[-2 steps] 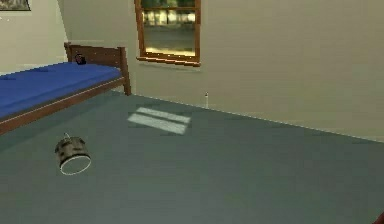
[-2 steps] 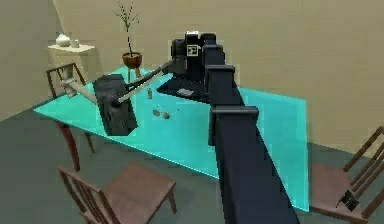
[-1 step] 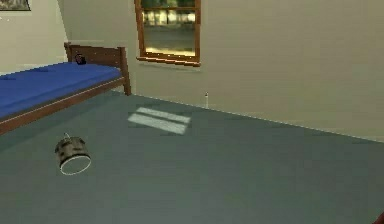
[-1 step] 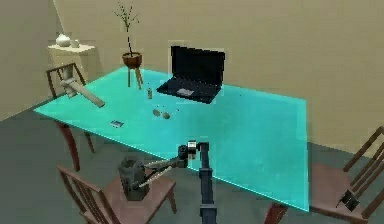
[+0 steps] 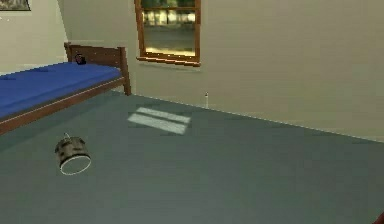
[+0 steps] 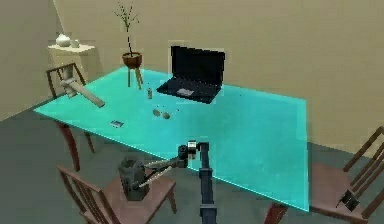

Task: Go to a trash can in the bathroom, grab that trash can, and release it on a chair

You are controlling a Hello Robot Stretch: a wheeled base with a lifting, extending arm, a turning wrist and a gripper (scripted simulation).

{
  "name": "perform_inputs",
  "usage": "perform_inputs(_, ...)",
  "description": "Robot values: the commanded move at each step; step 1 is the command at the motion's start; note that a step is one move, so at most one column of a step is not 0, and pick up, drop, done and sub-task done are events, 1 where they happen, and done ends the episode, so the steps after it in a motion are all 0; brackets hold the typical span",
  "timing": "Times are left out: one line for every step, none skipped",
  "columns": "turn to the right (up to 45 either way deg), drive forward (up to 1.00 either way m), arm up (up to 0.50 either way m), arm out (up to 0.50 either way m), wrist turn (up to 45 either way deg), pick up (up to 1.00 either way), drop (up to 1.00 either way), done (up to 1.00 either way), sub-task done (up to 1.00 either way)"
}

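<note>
Lower left, arm side view: chair (image 6: pixel 88 198), nearest. Just above its seat: dark grey boxy thing (image 6: pixel 129 172), likely the trash can, at the pincer (image 6: pixel 148 177); you cannot tell the pincer's state or whether it holds anything. Judged light, stiff, hollow. Beyond: turquoise bench (image 6: pixel 250 130), laptop (image 6: pixel 195 72).

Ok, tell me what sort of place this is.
Probably a bedroom shared with a dining or work area: a bed with a blue cover stands near a window, and a turquoise table carries a laptop, with wooden chairs around it.
</note>
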Motion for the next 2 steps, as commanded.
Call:
perform_inputs(0.0, 0.00, 0.00, 0.00, 0.0, 0.00, 1.00, 0.00, 0.00)
perform_inputs(0.0, 0.00, 0.10, 0.00, 0.0, 0.00, 0.00, 0.00, 0.00)
